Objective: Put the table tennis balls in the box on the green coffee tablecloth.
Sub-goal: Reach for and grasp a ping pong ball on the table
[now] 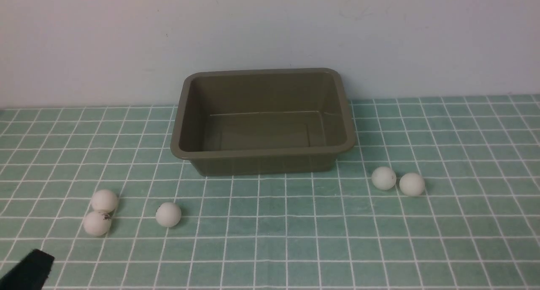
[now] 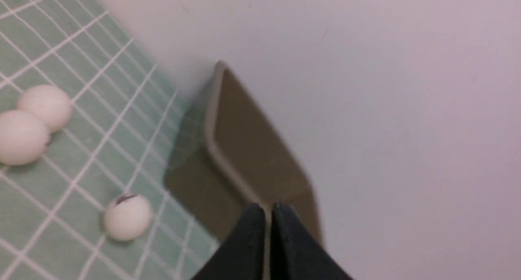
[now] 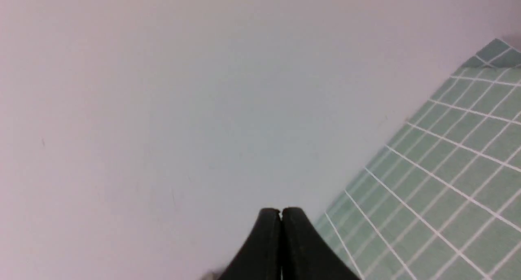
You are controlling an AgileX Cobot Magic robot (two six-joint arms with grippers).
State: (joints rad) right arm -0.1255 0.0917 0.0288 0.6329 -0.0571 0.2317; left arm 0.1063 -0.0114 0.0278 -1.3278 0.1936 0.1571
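Observation:
The olive-brown box stands empty at the back middle of the green checked tablecloth. Three white balls lie front left: two touching and one apart. Two more lie side by side to the right of the box. My left gripper shows only as a black tip at the front left corner; in the left wrist view its jaws are together and empty, with the box and three balls beyond. My right gripper is shut and empty.
A plain pale wall rises right behind the box. The cloth runs to the wall in the right wrist view.

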